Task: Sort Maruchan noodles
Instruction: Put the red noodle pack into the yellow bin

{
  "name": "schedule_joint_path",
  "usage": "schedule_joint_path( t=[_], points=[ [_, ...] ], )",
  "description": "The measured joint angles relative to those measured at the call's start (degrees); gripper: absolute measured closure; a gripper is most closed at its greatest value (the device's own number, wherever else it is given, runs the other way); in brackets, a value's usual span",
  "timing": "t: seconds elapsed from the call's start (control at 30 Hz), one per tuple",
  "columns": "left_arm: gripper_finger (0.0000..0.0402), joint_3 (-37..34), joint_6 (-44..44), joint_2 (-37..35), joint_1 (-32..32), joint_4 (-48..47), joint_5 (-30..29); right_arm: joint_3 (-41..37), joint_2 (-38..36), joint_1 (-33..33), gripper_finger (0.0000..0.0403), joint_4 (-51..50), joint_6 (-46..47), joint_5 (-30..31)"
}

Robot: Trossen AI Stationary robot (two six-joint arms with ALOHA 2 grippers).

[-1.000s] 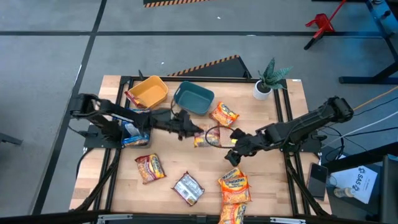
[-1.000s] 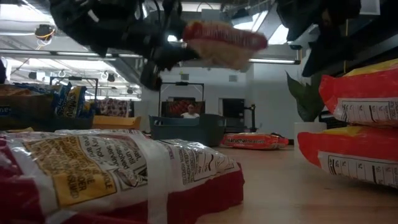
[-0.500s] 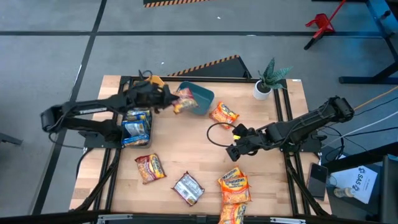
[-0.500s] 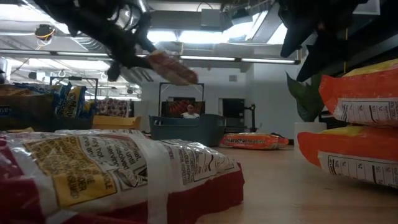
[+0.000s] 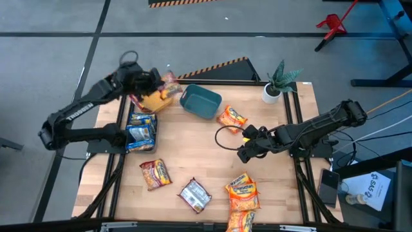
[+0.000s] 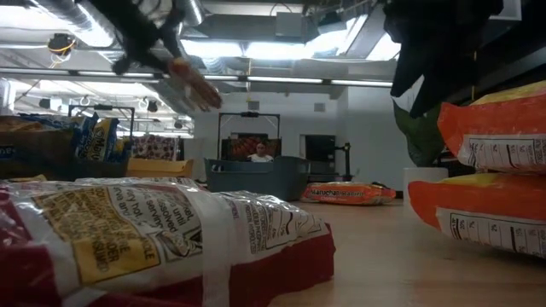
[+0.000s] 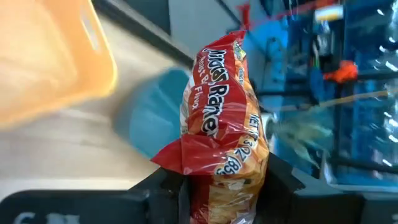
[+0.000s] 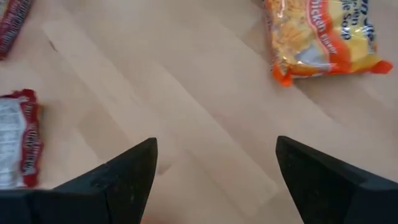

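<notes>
My left gripper [image 5: 159, 87] is shut on a red Maruchan noodle packet [image 5: 170, 86], which it holds in the air over the yellow bin [image 5: 153, 100] at the table's far left. In the low view the packet [image 6: 194, 85] shows high up. The teal bin [image 5: 200, 102] stands right of the yellow one. My right gripper [image 5: 243, 153] hangs open over bare wood right of the table's middle, with nothing between its fingers [image 8: 124, 177]. Other packets lie flat: an orange one [image 5: 232, 118], a red one [image 5: 154, 174], a silver one [image 5: 195, 194] and three orange ones [image 5: 243, 191]. My left gripper pinches the red packet between its two fingers [image 7: 171, 186] at one end [image 7: 217, 177], across its flat faces. The fingers slant down toward the table's right side. The packet sticks out beyond the fingertips, on edge and lifted clear above the yellow bin.
Blue packets [image 5: 141, 129] are stacked at the left edge beside the left arm's base. A potted plant [image 5: 278, 82] stands at the far right corner. A black cable loop [image 5: 222, 138] lies near my right gripper. Bare wood lies in the table's middle.
My left gripper has carried the red packet from the table's middle up and toward the far left corner, past the teal bin to above the yellow bin, tipping from steeply down to a shallower slant. The packet has stayed in its hold, clear of the table.
</notes>
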Motion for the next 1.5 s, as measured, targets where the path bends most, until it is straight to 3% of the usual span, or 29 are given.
schedule_joint_path(
  t=[0.17, 0.33, 0.47, 0.7, 1.03, 1.5],
  points=[
    [0.0287, 8.81, 1.17, 2.21, 2.32, -21.23, -2.32, 0.0, -0.2, -0.78, 0.0088, -0.05, -3.11, 0.15],
    [0.0287, 9.99, 1.42, 2.32, 4.71, -31.04, -5.05, 0.0, -0.2, -0.76, 0.0088, 0.04, -4.06, 1.49],
    [0.0287, 8.97, 1.1, 2.26, 6.87, -31.65, -8.92, 0.0, -0.2, -0.71, 0.0088, 0.01, -4.11, 1.49],
    [0.0287, 8.7, 2.99, 5.24, 11.26, -32.75, -9.77, 0.0, -0.18, -0.63, 0.0088, 0.0, -5.4, 1.49],
    [0.0287, 8.69, 9.0, 13.23, 16.25, -33.17, -6.14, 0.0, 0.02, -0.63, 0.0088, 0.01, -5.4, 1.49],
    [0.0287, 8.69, 15.21, 18.76, 24.78, -35.75, 2.26, 0.0, 0.02, -0.63, 0.0088, -0.02, -5.39, 1.49]
  ],
)
